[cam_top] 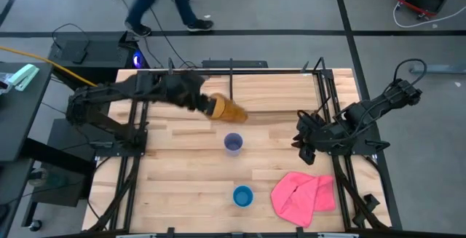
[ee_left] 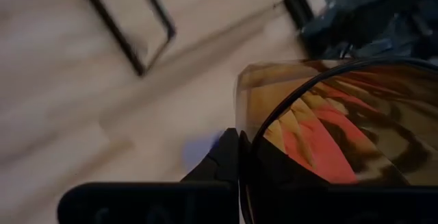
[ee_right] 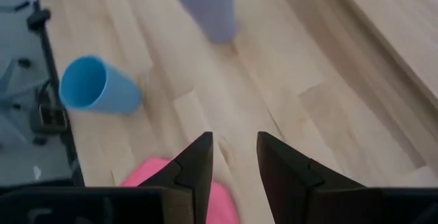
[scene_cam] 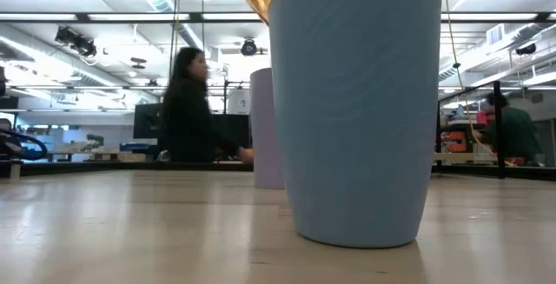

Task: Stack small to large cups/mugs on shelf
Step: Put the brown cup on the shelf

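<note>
Now | plank shelf [cam_top: 175, 180]: empty; room: person [scene_cam: 187, 106] walking

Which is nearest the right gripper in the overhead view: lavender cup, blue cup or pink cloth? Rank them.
From the right gripper:
1. Pink cloth, toward the front edge.
2. Lavender cup, toward the table's middle.
3. Blue cup, front middle.

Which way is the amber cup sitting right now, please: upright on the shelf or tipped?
Tipped: the amber cup lies slanted in the shut left gripper, above the shelf.
</note>
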